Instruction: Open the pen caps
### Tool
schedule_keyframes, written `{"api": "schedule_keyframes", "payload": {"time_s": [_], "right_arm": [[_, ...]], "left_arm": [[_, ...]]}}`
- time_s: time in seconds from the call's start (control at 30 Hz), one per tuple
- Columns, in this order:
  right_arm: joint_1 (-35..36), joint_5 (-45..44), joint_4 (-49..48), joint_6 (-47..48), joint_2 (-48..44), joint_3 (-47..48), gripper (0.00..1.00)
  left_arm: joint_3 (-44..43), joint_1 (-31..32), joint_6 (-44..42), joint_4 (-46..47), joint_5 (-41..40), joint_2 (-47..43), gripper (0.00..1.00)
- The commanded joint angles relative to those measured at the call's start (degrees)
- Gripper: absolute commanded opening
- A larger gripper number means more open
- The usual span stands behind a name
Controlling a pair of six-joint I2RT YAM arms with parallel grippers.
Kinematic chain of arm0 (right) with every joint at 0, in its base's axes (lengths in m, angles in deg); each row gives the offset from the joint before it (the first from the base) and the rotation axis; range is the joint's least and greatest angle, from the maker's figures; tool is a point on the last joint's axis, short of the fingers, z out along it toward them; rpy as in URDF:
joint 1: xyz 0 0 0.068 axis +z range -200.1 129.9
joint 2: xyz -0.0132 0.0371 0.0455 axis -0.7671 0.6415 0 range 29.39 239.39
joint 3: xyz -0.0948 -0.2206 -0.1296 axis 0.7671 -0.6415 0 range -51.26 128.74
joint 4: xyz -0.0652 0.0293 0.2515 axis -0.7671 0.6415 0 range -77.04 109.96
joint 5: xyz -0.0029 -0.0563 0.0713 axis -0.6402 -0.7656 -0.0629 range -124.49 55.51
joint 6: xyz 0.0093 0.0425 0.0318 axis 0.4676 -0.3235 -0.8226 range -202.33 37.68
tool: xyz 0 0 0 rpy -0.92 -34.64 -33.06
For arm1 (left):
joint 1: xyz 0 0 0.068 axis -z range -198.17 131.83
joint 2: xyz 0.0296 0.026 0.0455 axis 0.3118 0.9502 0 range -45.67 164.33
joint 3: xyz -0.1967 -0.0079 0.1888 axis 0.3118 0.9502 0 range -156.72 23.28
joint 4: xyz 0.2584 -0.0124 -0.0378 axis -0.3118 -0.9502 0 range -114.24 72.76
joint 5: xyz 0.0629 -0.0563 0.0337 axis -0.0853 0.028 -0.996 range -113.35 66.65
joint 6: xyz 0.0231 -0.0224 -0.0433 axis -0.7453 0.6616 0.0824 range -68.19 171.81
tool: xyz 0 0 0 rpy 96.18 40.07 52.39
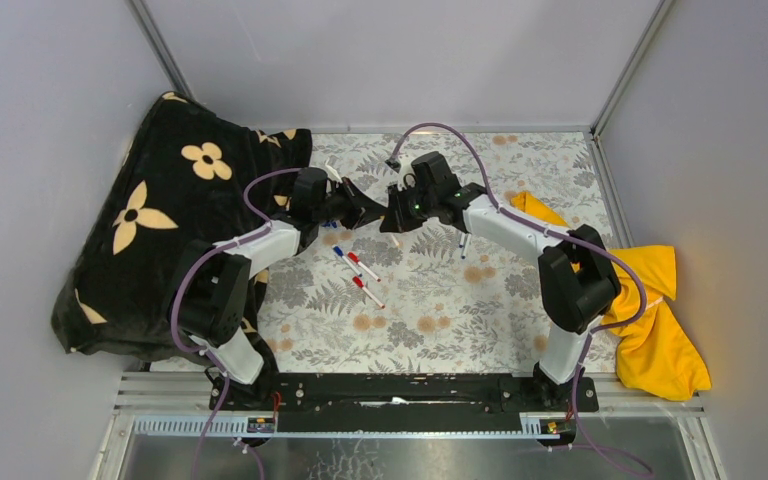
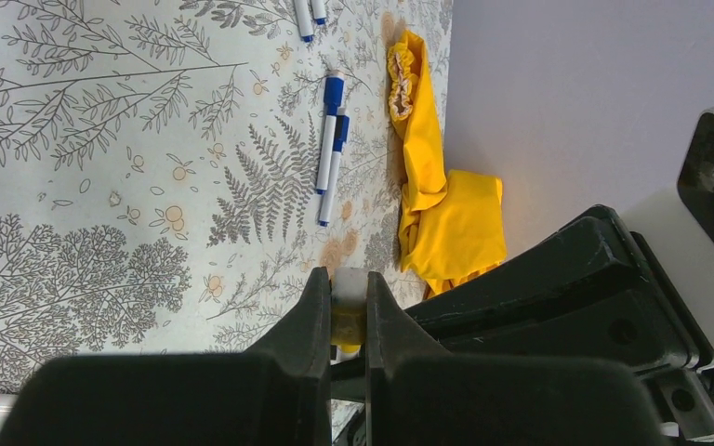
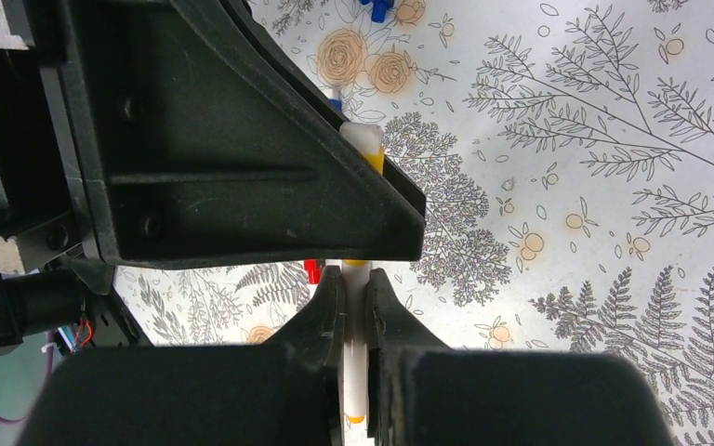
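Both grippers meet above the middle of the patterned table (image 1: pixel 440 320) and hold one yellow-capped pen (image 3: pixel 355 372) between them. My left gripper (image 1: pixel 368 212) (image 2: pixel 346 283) is shut on the yellow cap (image 2: pixel 348 325), whose pale tip shows past the fingers. My right gripper (image 1: pixel 398 216) (image 3: pixel 354 279) is shut on the white barrel. In the right wrist view the cap (image 3: pixel 372 160) sticks out past the left finger (image 3: pixel 242 158); the joint between cap and barrel shows in the gap between the grippers. Other pens lie loose: several blue-capped ones (image 1: pixel 343 254) and two red-capped ones (image 1: pixel 364 268) (image 1: pixel 368 291).
A black flowered blanket (image 1: pixel 160 220) is heaped at the left. A yellow cloth (image 1: pixel 650 300) (image 2: pixel 437 204) lies at the right wall. Two blue-capped pens (image 2: pixel 331 149) lie on the table below the left gripper, and another pen (image 1: pixel 463 245) is under the right arm. A red cap (image 3: pixel 312 270) shows below.
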Motion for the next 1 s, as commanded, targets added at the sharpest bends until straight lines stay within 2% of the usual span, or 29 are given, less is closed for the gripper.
{"api": "schedule_keyframes", "payload": {"time_s": [0.0,0.1,0.23,0.43,0.7,0.97], "right_arm": [[1.2,-0.5,-0.5,-0.2,0.4,2.7,0.00],[1.4,-1.9,-1.1,-0.5,0.0,1.4,0.00],[1.4,-2.8,-1.6,-0.8,-0.8,-1.8,0.00],[1.3,-2.4,-4.6,-1.5,-2.7,-8.0,0.00],[1.3,-1.9,-4.1,-0.6,-4.2,-9.9,0.00],[1.3,-1.3,-1.6,0.9,-4.6,-10.2,0.00]], "left_arm": [[-1.2,0.4,0.0,1.0,-3.3,-1.0,0.00],[-2.1,-0.4,0.5,-0.2,-4.8,0.2,0.00],[-0.2,-4.5,5.1,4.1,-3.8,1.9,0.00],[-1.5,-10.4,5.0,3.2,-3.9,3.3,0.00],[-5.0,-14.0,0.6,-1.6,-6.0,5.1,0.00],[-11.2,-14.9,-5.3,-8.1,-8.2,7.2,0.00]]}}
